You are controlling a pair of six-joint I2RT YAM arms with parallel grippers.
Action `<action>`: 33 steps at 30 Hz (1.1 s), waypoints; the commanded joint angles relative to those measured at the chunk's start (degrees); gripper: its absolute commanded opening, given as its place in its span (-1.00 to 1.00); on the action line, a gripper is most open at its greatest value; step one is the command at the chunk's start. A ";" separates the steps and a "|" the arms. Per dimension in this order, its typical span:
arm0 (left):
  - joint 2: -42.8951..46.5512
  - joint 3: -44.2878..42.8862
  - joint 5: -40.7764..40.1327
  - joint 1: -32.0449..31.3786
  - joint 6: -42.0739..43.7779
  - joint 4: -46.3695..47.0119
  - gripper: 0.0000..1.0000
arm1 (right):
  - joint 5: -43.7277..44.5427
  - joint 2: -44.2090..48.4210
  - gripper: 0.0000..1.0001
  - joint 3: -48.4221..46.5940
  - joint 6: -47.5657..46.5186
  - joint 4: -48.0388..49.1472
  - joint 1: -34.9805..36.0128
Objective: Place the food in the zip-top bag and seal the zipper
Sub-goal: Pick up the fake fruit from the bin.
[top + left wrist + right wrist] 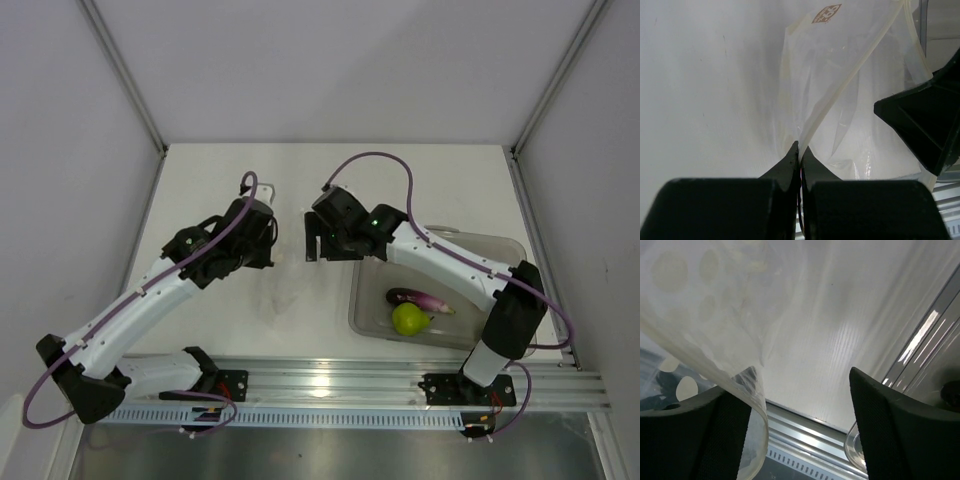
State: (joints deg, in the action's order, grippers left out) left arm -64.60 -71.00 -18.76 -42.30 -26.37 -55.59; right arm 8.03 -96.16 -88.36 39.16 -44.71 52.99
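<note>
The zip-top bag [812,65] is clear and crinkly, and it hangs above the table between my two grippers. My left gripper [800,146] [272,240] is shut on the bag's mouth edge, pinching the pale zipper [850,75] strip. My right gripper [800,410] [312,238] stands open just to the right. The dotted bag [695,300] film is draped over its left finger [730,435] and is not clamped. Two pieces of food show in the tub at the right, a purple eggplant [420,298] and a yellow-green pear [408,319].
A rigid clear tub [500,245] sits at the right of the table under the right arm. Its rim [855,447] shows by the right finger. A metal rail [330,380] runs along the near edge, and white walls close in the sides and back.
</note>
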 commanded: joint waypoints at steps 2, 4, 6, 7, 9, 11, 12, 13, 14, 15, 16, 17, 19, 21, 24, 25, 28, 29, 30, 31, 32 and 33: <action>0.70 0.43 0.83 0.29 0.79 2.68 -0.99 | 3.92 7.89 0.67 -2.35 0.74 0.15 0.45; 0.44 0.25 1.27 0.29 0.79 3.03 -0.99 | 4.62 10.71 0.70 -1.73 0.92 0.67 0.80; 0.00 -0.01 1.71 0.29 0.79 3.56 -0.99 | 5.50 14.83 0.85 -1.21 1.53 0.59 1.15; -0.09 -0.10 1.89 0.29 0.71 3.65 -0.99 | 6.11 16.17 0.86 -0.94 1.80 0.33 1.15; -0.44 -0.19 2.33 0.21 0.71 4.00 -0.99 | 7.34 20.63 0.99 -0.15 2.94 -0.90 0.80; -0.27 -0.19 3.12 0.29 0.53 4.26 -0.99 | 9.36 25.03 0.99 2.47 3.73 -3.44 -0.77; -0.09 -0.28 3.12 0.21 0.62 4.35 -0.99 | 10.07 26.27 0.99 2.49 4.08 -4.85 -1.83; 0.00 -0.19 3.47 0.20 0.62 4.35 -0.99 | 10.86 27.77 0.99 4.31 4.61 -6.25 -3.23; 0.00 -0.02 3.38 0.29 0.53 4.44 -0.99 | 11.30 29.09 0.99 5.38 4.70 -8.62 -4.90; 0.26 -0.01 3.38 0.21 0.53 4.44 -0.99 | 10.87 31.80 0.99 6.52 4.44 -9.69 -8.74; 0.44 0.16 3.30 0.29 0.62 4.44 -0.99 | 10.17 33.13 0.99 9.05 4.09 -11.09 -10.70; 0.53 0.25 3.30 0.29 0.53 4.53 -0.99 | 9.38 34.53 0.99 10.21 3.82 -11.71 -12.54; 0.44 0.25 3.38 0.29 0.53 4.44 -0.99 | 8.41 37.95 0.99 12.93 3.56 -13.81 -18.08; 0.44 -0.01 3.30 0.29 0.53 4.35 -0.99 | 7.79 39.46 0.99 13.82 3.21 -16.01 -21.77; 0.70 -0.02 3.47 0.29 0.70 4.35 -0.99 | 5.16 40.00 0.99 15.49 0.50 -20.50 -28.63; 0.79 -0.10 3.47 0.21 0.79 4.44 -0.99 | 3.59 39.74 0.99 16.45 -0.30 -20.59 -31.60; 0.70 -0.19 3.47 0.21 0.62 4.53 -0.99 | -1.26 39.38 0.97 21.81 1.79 -19.81 -34.44; 0.70 -0.10 3.73 0.29 0.62 4.53 -0.99 | -1.87 39.56 0.97 24.78 3.37 -19.11 -34.45; 0.61 -0.19 4.00 0.21 0.44 4.70 -0.99 | -3.62 39.91 0.97 26.38 5.21 -17.53 -34.53; 0.61 -0.28 4.35 0.29 0.36 4.79 -0.99 | -4.42 40.17 0.99 27.79 10.27 -16.56 -34.54; 0.53 -0.02 4.87 0.29 0.27 4.97 -0.99 | -5.73 41.22 0.99 30.76 13.02 -15.68 -34.45; 0.44 0.07 4.96 0.29 0.18 5.14 -0.99 | -9.49 41.84 0.99 32.18 15.57 -13.15 -34.45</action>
State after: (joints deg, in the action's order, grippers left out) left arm -64.93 -70.85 -15.51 -42.30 -26.44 -52.64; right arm 6.22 -56.51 -59.61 45.80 -61.45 18.74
